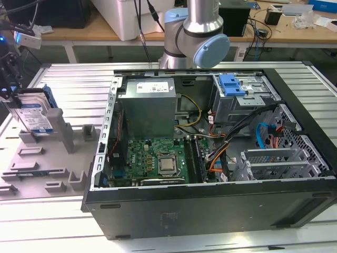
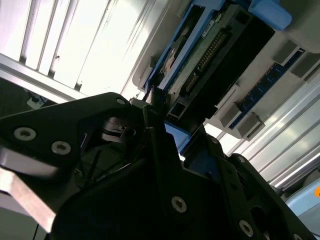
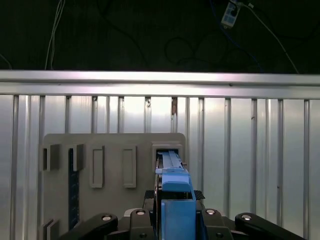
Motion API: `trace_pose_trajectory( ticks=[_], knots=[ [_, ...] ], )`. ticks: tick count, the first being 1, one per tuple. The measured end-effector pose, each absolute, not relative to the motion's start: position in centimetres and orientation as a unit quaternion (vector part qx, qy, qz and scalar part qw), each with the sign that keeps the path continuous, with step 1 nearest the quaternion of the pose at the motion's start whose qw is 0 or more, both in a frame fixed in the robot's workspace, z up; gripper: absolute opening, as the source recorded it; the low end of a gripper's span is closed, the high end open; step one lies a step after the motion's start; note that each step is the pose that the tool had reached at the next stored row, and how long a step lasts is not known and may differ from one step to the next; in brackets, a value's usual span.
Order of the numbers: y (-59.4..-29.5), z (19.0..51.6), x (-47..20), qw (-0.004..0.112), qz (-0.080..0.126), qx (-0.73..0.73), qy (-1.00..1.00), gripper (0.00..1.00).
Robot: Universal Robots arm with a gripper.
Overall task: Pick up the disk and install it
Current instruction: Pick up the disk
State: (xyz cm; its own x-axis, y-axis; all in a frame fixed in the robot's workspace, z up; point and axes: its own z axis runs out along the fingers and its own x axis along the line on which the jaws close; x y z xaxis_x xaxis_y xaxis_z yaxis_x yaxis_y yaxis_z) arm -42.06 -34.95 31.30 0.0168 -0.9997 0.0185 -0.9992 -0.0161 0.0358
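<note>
Ribbed metal counter point(image 1: 73, 84) carries a grey stand point(image 1: 68, 134). Upright in it, right under the claw point(image 3: 175, 202), sits the disk point(image 1: 32, 113), silver, blue-and-white label, blue frame. The claw grips it.

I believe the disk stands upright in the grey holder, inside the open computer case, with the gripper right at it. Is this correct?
Not entirely. The disk does stand upright in the grey holder with the gripper right at it. But the holder sits outside the open computer case, beside it on the exterior view's left, as the exterior view shows.
</note>
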Motion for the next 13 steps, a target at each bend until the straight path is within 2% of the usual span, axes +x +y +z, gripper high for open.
trace_pose_trajectory(
  ticks=[13],
  knots=[
    [-35.0, 33.2, -42.1, 0.022, -0.003, 0.713, -0.701, 0.37]
  ],
)
